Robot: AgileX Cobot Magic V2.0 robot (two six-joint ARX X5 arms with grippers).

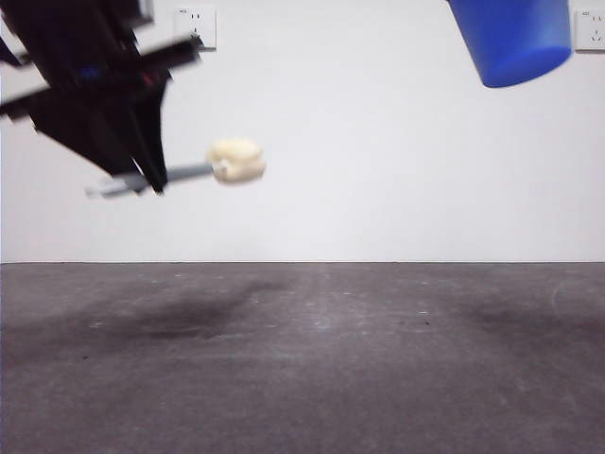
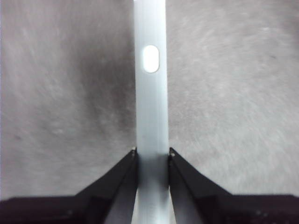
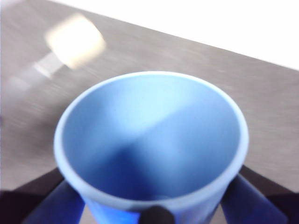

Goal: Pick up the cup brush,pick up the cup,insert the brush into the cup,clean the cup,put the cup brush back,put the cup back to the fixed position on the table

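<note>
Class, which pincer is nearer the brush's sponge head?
Left. The left pincer is shut on the cup brush handle; the right pincer holds the cup apart, higher up.

A plain white matte wall [image 1: 378, 142] is seen behind the scene; a white rectangular plastic wall socket [image 1: 196, 26] is mounted high on it; a second white socket [image 1: 588, 28] is seen partly hidden.

The table [image 1: 312, 369] is a dark grey, mottled matte surface with pale specks and soft shadows.
</note>
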